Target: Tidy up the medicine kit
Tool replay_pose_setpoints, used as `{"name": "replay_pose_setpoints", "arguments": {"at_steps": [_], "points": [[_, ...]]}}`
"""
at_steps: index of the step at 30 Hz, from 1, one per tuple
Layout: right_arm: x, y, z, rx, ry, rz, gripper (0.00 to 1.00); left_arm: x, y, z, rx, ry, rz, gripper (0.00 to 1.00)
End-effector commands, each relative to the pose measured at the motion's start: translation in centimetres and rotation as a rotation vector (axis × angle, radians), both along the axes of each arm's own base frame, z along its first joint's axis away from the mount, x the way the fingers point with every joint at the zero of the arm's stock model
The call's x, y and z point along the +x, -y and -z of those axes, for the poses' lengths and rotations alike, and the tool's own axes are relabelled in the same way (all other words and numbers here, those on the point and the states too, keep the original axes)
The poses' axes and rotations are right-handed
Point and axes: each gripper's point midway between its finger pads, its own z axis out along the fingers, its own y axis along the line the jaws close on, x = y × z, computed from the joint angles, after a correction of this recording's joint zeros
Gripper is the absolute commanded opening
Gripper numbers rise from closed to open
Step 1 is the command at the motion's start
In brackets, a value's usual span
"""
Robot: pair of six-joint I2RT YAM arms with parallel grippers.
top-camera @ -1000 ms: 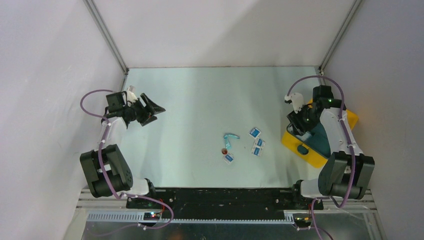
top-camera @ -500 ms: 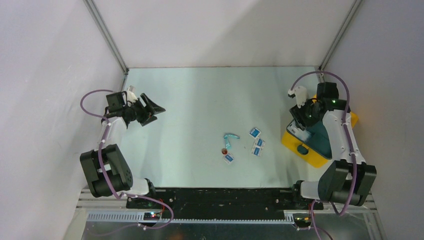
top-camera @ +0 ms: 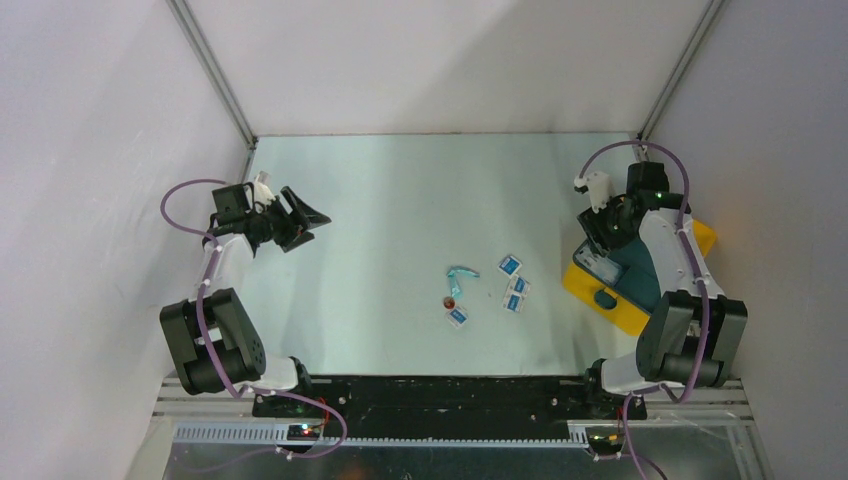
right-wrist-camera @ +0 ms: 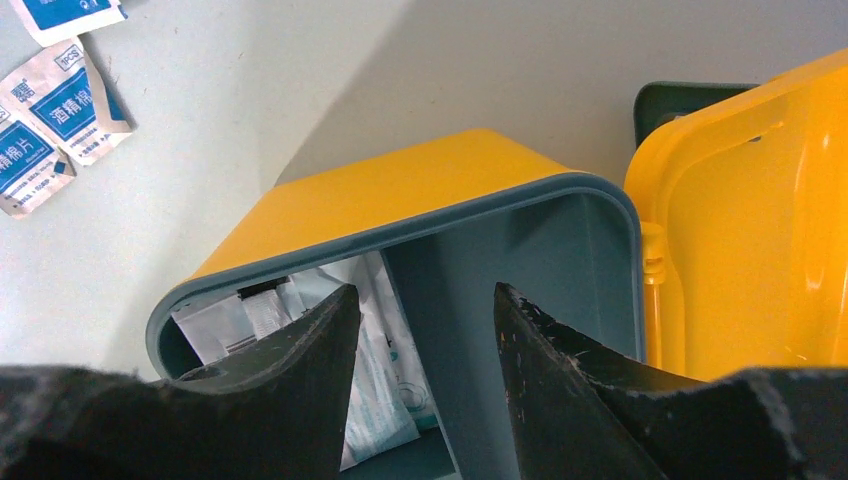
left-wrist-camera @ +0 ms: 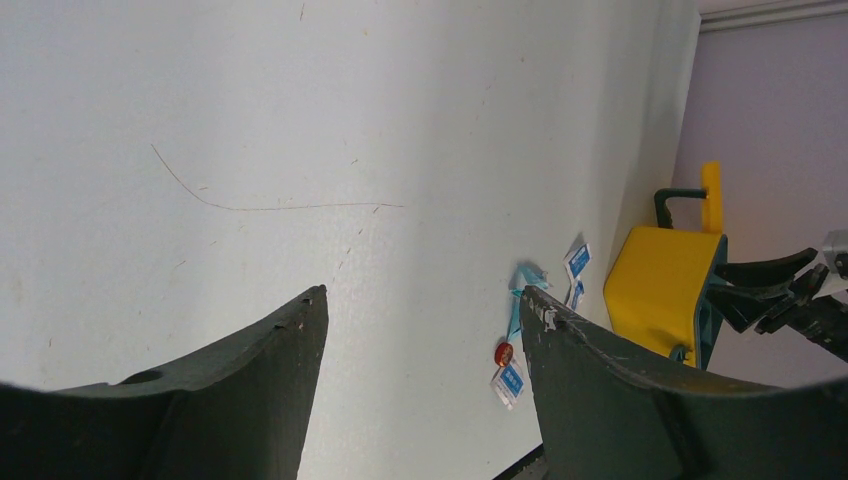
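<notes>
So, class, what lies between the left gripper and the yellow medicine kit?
The top view shows white-and-blue packets, a teal strip and a small red item between left gripper and medicine kit.

The right tool [right-wrist-camera: 425, 292] hangs with its dark jaws apart and nothing between them over the open medicine kit [right-wrist-camera: 400, 195], whose teal-rimmed compartment holds white sachets [right-wrist-camera: 385, 390], its yellow lid [right-wrist-camera: 740, 230] raised at the right, while white-and-blue packets [right-wrist-camera: 65, 100] lie on the table [right-wrist-camera: 200, 120] at upper left.
</notes>
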Motion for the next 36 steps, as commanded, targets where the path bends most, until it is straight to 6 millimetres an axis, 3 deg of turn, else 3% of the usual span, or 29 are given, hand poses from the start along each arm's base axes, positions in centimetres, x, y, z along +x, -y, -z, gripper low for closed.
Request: {"name": "replay_pose_setpoints", "arguments": {"at_steps": [1, 6, 10, 16, 23, 27, 31, 36], "points": [[0.6, 0.7, -1.1, -0.029, 0.045, 0.017, 0.56, 1.2, -0.3, -1.9, 0.009, 0.065, 0.014, 0.75], [0.6, 0.4, -3.3, -0.024, 0.123, 0.025, 0.56, 1.1, -0.2, -1.9, 0.004, 0.064, 0.014, 0.75], [0.2, -1.2, -4.9, 0.042, 0.155, -0.001, 0.57, 1.1, -0.2, -2.0, 0.005, 0.065, 0.015, 0.75], [-1.0, -3.4, -2.8, 0.076, 0.049, -0.056, 0.58, 1.1, -0.3, -1.9, 0.007, 0.065, 0.013, 0.75], [-1.7, -3.3, 1.2, 0.013, -0.068, -0.07, 0.58, 1.0, -0.3, -1.9, 0.013, 0.068, 0.015, 0.75], [-2.0, -2.7, 2.0, -0.025, -0.08, -0.067, 0.58, 1.1, -0.3, -1.7, 0.012, 0.063, 0.014, 0.75], [-1.9, -2.5, 1.1, -0.043, -0.046, -0.065, 0.59, 1.1, -0.3, -1.8, 0.01, 0.063, 0.014, 0.74], [-1.6, -3.0, -3.1, -0.022, 0.074, -0.058, 0.59, 1.1, -0.3, -1.7, 0.01, 0.062, 0.014, 0.75]]}}
